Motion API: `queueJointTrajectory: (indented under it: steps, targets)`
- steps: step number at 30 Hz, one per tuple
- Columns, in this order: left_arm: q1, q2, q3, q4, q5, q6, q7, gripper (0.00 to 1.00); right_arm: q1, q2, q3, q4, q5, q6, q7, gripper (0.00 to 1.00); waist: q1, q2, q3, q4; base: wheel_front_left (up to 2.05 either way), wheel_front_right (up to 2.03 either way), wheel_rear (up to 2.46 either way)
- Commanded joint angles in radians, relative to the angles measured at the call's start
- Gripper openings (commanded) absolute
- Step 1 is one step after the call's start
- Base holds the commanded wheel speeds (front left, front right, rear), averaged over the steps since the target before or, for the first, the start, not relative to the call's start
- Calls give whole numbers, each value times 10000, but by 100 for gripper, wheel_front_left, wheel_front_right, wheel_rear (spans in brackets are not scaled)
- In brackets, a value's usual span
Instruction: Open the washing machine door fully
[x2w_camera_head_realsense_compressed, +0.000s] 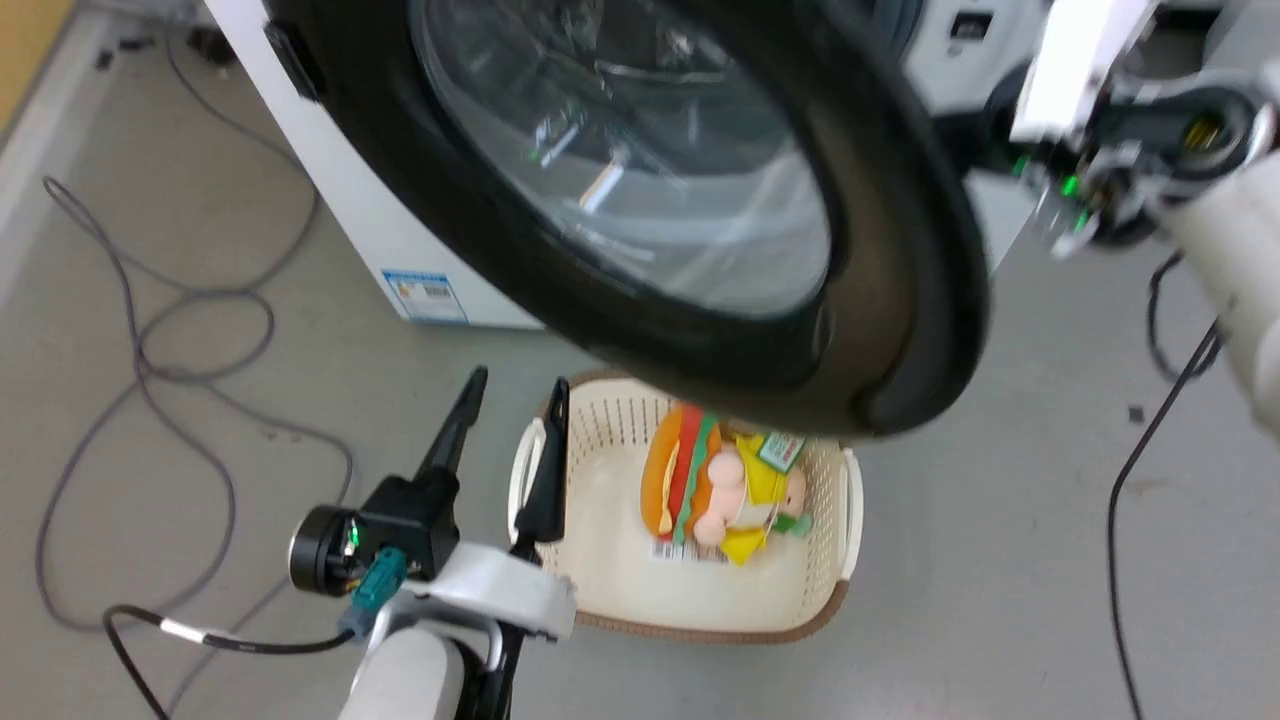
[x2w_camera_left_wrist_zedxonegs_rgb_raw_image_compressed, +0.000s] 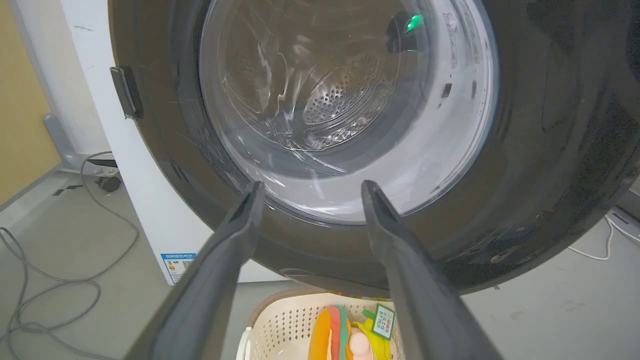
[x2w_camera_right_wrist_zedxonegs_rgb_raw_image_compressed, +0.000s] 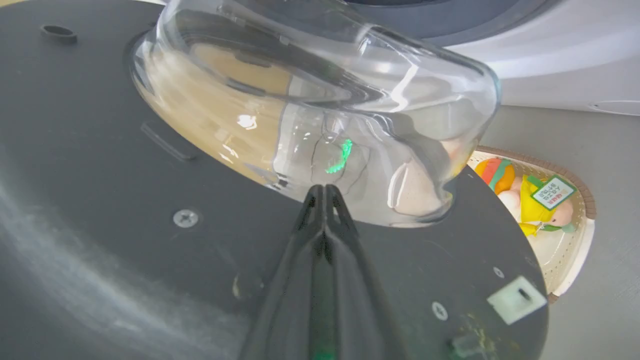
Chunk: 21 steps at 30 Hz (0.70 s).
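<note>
The right gripper (x2w_camera_right_wrist_zedxonegs_rgb_raw_image_compressed: 325, 191) has its two fingers pressed together with nothing between them. Its tips point at the inner face of the washing machine door (x2w_camera_right_wrist_zedxonegs_rgb_raw_image_compressed: 100, 150), right at the foot of the bulging glass bowl (x2w_camera_right_wrist_zedxonegs_rgb_raw_image_compressed: 320, 100); whether they touch the door cannot be told. In the head view the right arm reaches in behind the door's free edge.

The left gripper (x2w_camera_head_realsense_compressed: 514, 398) is spread wide and holds nothing. It hangs in front of the door's lower outer rim, apart from it, fingers pointing up at the glass.

The door (x2w_camera_head_realsense_compressed: 900, 250) stands swung out from the white washer (x2w_camera_head_realsense_compressed: 350, 180), hinged at its left side, its free edge hanging over a cream basket (x2w_camera_head_realsense_compressed: 620, 580) on the floor. A burger plush toy (x2w_camera_head_realsense_compressed: 690, 480) lies in the basket. Grey cables (x2w_camera_head_realsense_compressed: 150, 340) loop across the floor to the left.
</note>
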Motion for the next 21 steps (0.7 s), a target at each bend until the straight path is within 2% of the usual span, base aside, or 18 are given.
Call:
queueJointTrajectory:
  steps: [1,11,21]
  targets:
    - [207,12,85,84,92,-75,-55,100,544,-46,-34,-318,142,10,120,0,0,0,-409,-21,0,0,0]
    - [918,12,243,385,307,-148,-55,100,2719,-290,76,-2274,670,10,281,0,0,0,-1418,-78,0,0,0]
    - [1478,101,300,563,456,-242,-55,100,4042,-260,640,-3952,1074,10,-65,0,0,0,-1996,-105,0,0,0]
